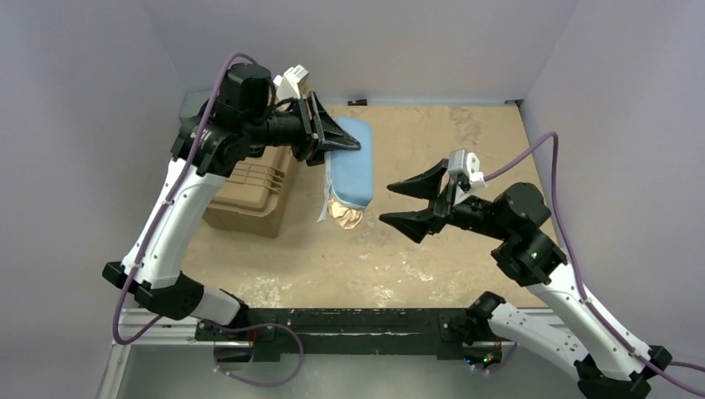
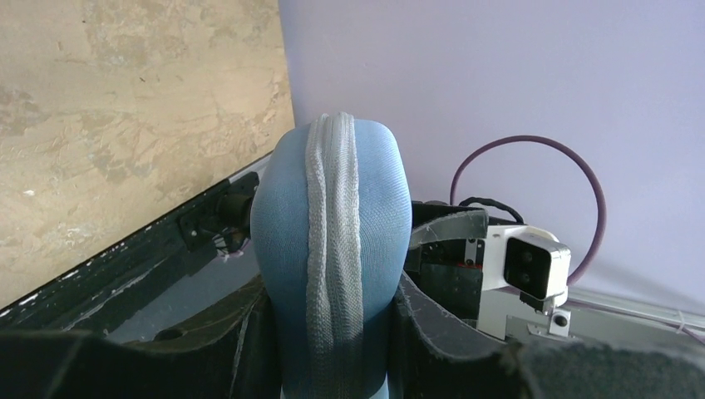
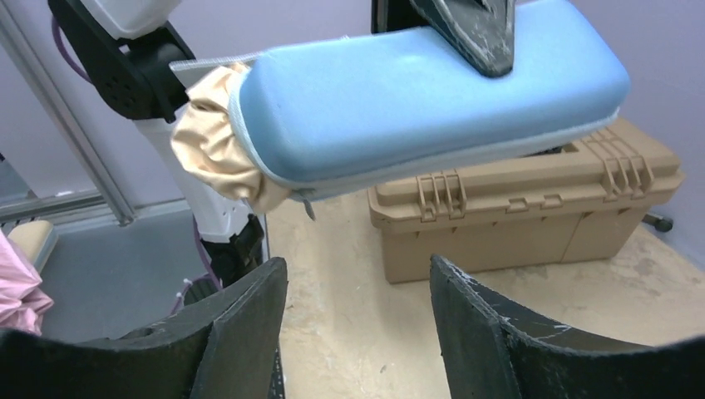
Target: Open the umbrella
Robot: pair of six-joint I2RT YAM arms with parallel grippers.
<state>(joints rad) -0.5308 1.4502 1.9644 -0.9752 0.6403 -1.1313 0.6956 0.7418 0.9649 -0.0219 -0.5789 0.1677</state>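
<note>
R gripper [image 3: 357, 278] fills the bottom of its own wrist cam. Its two black fingers are spread wide w/ nothing btwn them, tips below the light-blue zip sleeve [image 3: 416, 100] and not touching it. The finger roots are cut off by the frame edge.

The sleeve hangs in the air, roughly level, above the table [image 1: 465, 150]. L gripper [image 1: 345, 143] pinches it near its far end. From overhead only the top finger shows, lying across the sleeve's upper face; the other is hidden beneath. L wrist cam shows both fingers pressed against the sleeve's sides, w/ the zip seam [image 2: 332, 241] running up the middle. The sleeve blocks the middle of that view.

Umbrella [image 3: 216, 154]: only a bunch of pale beige cloth shows, poking out of the sleeve's open end, the end nearest the arm bases. The rest sits inside the sleeve, so no shaft or handle shows in any view. From overhead the cloth is just a small crumpled patch at that end.

Tan ribbed hard case [image 1: 249, 195] stands on the table on the L-arm side of the sleeve, near but apart, partly covered by the L arm. From R wrist cam it sits behind and below the sleeve, which cuts off part of its lid.

A pink item [image 3: 17, 291], maybe cloth, lies below the sleeve's cloth end at the edge of R wrist cam. It's mostly cut off and hard to make out.
</note>
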